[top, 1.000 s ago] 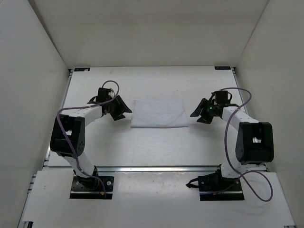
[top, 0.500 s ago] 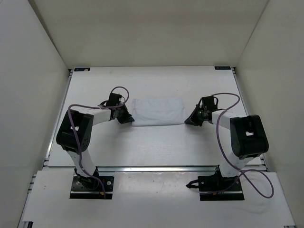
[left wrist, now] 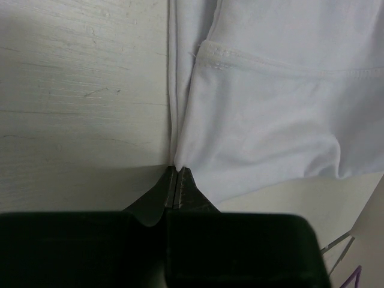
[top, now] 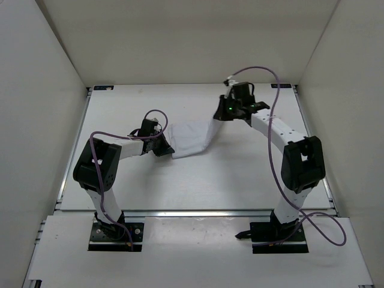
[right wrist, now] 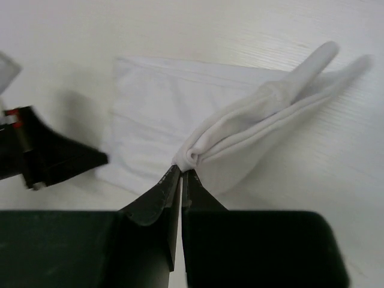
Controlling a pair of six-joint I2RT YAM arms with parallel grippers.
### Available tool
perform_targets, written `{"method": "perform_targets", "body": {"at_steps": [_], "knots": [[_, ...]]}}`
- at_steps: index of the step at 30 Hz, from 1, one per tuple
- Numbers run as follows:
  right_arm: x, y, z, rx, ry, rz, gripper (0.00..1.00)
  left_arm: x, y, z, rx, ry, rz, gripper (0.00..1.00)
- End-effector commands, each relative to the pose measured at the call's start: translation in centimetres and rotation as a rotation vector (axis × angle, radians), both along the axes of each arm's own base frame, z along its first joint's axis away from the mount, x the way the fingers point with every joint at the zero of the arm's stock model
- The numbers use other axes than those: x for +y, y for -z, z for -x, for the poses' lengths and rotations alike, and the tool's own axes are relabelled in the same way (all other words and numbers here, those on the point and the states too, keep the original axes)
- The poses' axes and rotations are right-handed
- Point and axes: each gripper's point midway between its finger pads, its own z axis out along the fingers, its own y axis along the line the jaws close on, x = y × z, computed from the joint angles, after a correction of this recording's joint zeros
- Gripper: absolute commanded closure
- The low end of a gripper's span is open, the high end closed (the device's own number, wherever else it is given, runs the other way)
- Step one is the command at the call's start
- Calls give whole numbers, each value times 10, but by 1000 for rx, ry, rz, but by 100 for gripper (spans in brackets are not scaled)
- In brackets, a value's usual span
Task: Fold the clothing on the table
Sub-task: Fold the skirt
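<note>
From my left wrist camera I see the black two-finger left gripper with its jaws pressed together, the tips pinching the near edge of the small, thin, soft white clothing. The fabric spreads away from the tips, up and to the right, with a stitched hem seam running across it. The flat white table, faintly scratched, fills the left side. A thin purple cable shows at the bottom right corner.
</note>
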Motion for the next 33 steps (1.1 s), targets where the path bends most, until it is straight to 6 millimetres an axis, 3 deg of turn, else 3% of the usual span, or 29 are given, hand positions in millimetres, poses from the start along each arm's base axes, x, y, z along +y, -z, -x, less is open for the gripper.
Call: {"method": "perform_targets", "body": {"at_steps": [1,4,8,14,16,18,19,20,21,23,24,25,26,27,28,29,30,32,33], "knots": [[69,2,26,-21,-270,44,100,1,17,17,69,24,-34,100],[119,7,45,-15,-390,45,99,2,13,12,56,17,-29,100],[163,30,77,33,-491,16,100,3,18,17,67,32,-31,100],[185,87,106,164,-577,15,99,7,22,23,81,40,-23,100],[190,95,113,189,-593,20,98,7,23,26,86,49,-16,99],[189,98,109,186,-589,20,86,8,22,30,91,54,-6,92],[190,99,111,187,-589,19,74,9,20,31,86,51,-5,77],[190,91,104,156,-579,17,69,9,16,32,85,51,12,72],[186,87,99,150,-555,20,62,9,13,37,86,51,23,69],[183,60,99,110,-542,2,58,11,0,36,60,35,56,63],[178,35,94,69,-522,-15,57,11,-7,40,52,39,71,57],[172,33,96,88,-506,-23,57,12,-16,40,37,33,84,48],[163,9,95,49,-479,-38,57,14,-15,46,49,32,82,43],[150,-11,96,36,-432,-65,57,17,-21,48,38,25,88,2],[137,-7,99,61,-387,-73,56,19,-30,49,22,23,90,1],[122,-28,96,17,-341,-96,56,21,-29,56,37,25,94,1],[102,-36,100,26,-262,-121,56,21,-38,57,20,36,120,1],[68,-20,115,98,-153,-155,57,21,-46,66,29,57,138,1],[51,-33,116,60,-111,-176,56,23,-51,70,34,70,133,1]]}}
